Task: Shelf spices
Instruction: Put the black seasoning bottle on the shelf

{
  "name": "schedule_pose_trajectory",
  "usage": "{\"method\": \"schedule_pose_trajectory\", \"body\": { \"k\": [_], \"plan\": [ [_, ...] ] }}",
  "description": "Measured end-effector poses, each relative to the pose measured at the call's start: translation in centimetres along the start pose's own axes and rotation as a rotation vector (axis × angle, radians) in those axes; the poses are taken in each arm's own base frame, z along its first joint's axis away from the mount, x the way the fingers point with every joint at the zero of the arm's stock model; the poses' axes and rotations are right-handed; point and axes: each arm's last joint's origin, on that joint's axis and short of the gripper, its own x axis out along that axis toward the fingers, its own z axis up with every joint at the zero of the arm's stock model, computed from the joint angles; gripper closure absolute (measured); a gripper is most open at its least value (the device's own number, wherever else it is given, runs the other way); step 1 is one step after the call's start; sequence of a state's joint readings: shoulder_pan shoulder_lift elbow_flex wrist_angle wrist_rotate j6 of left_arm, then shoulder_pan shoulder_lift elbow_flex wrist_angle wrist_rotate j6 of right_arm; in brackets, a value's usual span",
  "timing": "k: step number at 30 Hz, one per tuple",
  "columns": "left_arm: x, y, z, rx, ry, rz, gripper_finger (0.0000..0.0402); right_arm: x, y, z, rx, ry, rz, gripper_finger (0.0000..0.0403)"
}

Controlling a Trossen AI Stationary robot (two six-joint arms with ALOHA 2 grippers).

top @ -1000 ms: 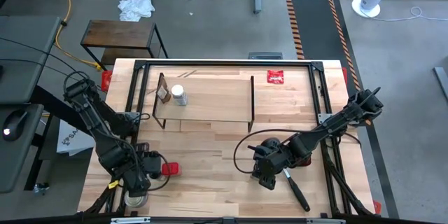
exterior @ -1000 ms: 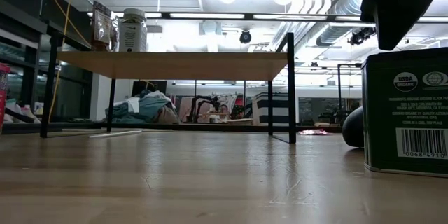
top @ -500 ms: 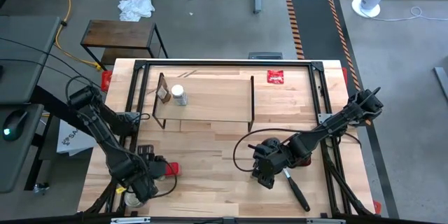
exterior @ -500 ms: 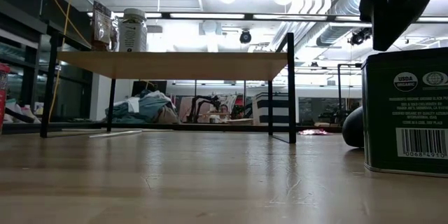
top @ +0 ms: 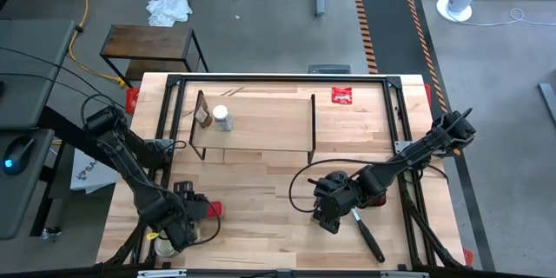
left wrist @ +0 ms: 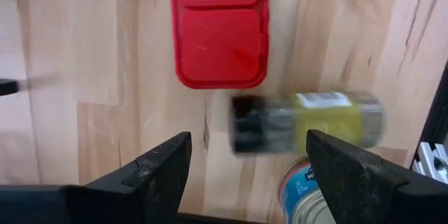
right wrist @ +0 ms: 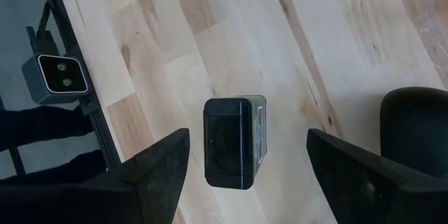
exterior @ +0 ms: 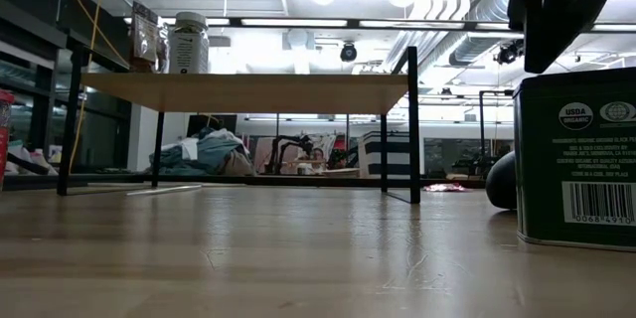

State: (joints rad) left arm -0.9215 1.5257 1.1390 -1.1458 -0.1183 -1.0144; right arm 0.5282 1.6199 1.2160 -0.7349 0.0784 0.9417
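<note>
Spices split three ways. High view: two already on the shelf [top: 261, 122], brown bottle [top: 202, 119] and white-capped jar [top: 222, 118], side by side at its left end. Left gripper [top: 187, 217] at near-left corner of the surface [top: 261, 200], beside the red square tin [top: 211, 210]. Right gripper [top: 326, 208] near-centre right, straight over the small black box, which is hidden under it here; a black object lies just right of it. Flat red packet [top: 342, 95] far right, not a spice.

Low view: small black box [exterior: 576, 159] stands upright on the surface, right arm hanging just above its top; shelf top well above surface level, both placed containers at its left end.

Left wrist view: jaws spread wide, holding nothing. Dark-lidded glass jar [left wrist: 308, 120] lies on its side, long axis running across the gap from finger to finger, so a wrist turn looks needed before closing. Red square tin just beyond it; a blue-labelled can edge shows near the right finger.

Right wrist view: jaws spread, empty. Small black box centred between the fingers, long axis pointing away from the wrist, narrow width across the gap. Right arm looks the better lined up.
</note>
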Motion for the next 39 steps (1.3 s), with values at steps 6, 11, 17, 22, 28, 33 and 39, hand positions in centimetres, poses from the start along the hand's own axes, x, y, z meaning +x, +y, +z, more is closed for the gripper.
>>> {"method": "schedule_pose_trajectory", "body": {
  "k": [6,11,17,22,28,33,39],
  "plan": [
    [0.0,-0.1,0.0,-0.033,0.005,-0.007,0.0124,0.0,0.0,0.0,0.0,0.0,0.0,0.0119],
    [-0.8,-1.1,-0.2,-0.194,-0.009,-0.1,0.0124,0.0,0.0,0.0,0.0,-0.001,0.0,0.0119],
    [-0.8,-3.7,-0.9,-0.664,-0.035,-0.246,0.0124,0.0,0.0,0.0,0.0,-0.014,-0.01,0.0119],
    [1.4,-4.2,-1.7,-0.953,0.068,-0.086,0.0124,0.0,-0.2,0.3,-0.003,-0.058,-0.043,0.0119],
    [4.1,-5.5,-0.8,-1.162,0.096,-0.045,0.0124,0.0,-0.7,0.9,-0.006,-0.064,-0.052,0.0119],
    [5.3,-5.8,0.6,-1.207,0.094,-0.074,0.0124,0.1,-1.1,1.4,-0.032,-0.055,-0.051,0.0119],
    [6.8,-5.5,1.7,-1.249,0.092,-0.016,0.0124,0.1,-1.4,1.7,-0.033,-0.051,-0.049,0.0119]
  ]
}}
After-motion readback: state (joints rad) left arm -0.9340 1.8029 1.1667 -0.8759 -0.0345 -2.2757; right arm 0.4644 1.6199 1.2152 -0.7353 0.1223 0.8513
